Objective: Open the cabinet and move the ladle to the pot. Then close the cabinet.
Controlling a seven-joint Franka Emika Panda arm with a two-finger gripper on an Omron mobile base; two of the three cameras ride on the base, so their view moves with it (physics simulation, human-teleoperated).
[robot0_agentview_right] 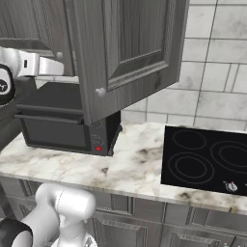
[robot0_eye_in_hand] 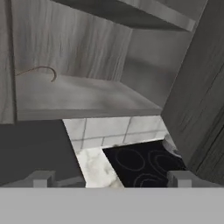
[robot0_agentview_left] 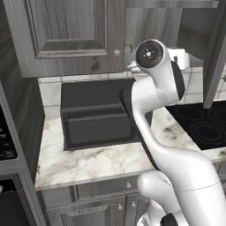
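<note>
My fingers (robot0_eye_in_hand: 112, 178) are spread wide and holding nothing, facing the open cabinet (robot0_agentview_right: 130, 53). The ladle (robot0_eye_in_hand: 38, 72) lies on its lower shelf at the left: light, stiff, thin and likely slippery, so I'd pinch the handle near mid-length. I can't see the pot from here
</note>
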